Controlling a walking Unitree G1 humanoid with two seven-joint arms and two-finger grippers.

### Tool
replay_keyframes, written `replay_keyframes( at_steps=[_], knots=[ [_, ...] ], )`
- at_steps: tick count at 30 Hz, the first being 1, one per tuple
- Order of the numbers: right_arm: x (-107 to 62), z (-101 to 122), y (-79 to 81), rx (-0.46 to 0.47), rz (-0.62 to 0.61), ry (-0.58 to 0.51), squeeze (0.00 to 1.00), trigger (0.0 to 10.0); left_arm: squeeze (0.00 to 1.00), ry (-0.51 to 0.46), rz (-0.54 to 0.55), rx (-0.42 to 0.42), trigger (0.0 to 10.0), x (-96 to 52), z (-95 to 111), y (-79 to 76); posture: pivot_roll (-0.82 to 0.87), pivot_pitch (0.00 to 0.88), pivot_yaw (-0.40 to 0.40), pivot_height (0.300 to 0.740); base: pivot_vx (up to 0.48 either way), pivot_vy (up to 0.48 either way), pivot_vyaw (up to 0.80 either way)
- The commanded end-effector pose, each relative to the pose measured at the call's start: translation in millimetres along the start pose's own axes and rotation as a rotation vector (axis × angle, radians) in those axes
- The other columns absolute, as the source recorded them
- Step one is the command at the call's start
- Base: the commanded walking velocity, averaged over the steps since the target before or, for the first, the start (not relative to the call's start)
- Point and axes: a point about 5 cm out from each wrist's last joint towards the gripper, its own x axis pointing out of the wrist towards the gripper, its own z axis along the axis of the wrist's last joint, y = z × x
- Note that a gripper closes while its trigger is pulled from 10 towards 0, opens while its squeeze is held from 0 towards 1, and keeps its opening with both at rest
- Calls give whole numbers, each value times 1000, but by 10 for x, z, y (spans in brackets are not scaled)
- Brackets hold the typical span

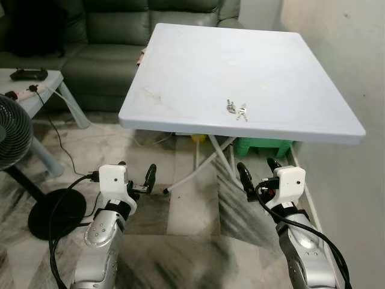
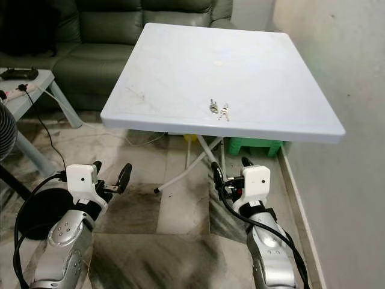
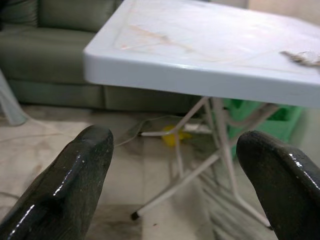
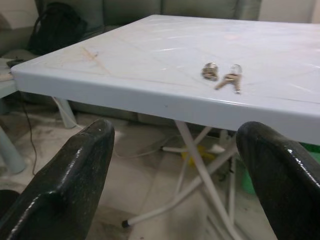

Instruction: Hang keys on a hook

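Small bunch of keys [image 1: 237,109] lying near the front edge of a white folding desk [image 1: 180,72], left gripper [image 1: 136,178] and right gripper [image 1: 257,172] both spread open and empty, held before the desk, green sofa [image 1: 108,36] behind

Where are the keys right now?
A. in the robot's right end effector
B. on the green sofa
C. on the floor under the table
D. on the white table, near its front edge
D. The keys lie on the white table, close to the edge nearest the robot, while both end effectors, left and right, are open and empty in front of it.
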Motion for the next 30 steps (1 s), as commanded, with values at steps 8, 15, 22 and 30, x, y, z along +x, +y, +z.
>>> replay_keyframes(
  at_steps=[8, 15, 22, 30],
  knots=[
    [-5, -3, -26, 3, -2, 4, 0, 10000, 0, -8, -8, 10, 10000, 8, 22, -18, 1, 93, -11, 740, 377, 0, 0],
    [-9, -4, -19, 3, 3, 4, 0, 10000, 0, -9, -8, 4, 10000, 5, 21, -24, 2, 91, -13, 740, 376, 0, 0],
    [2, -11, -14, 4, 12, 6, 0, 10000, 0, -8, -9, 0, 10000, 10, 15, -40, 5, 85, -14, 740, 375, 0, 0],
    [17, -14, 2, 5, 22, 5, 0, 10000, 0, -16, -6, 4, 10000, 26, 31, -41, 5, 69, -14, 740, 355, 0, 0]
  ],
)
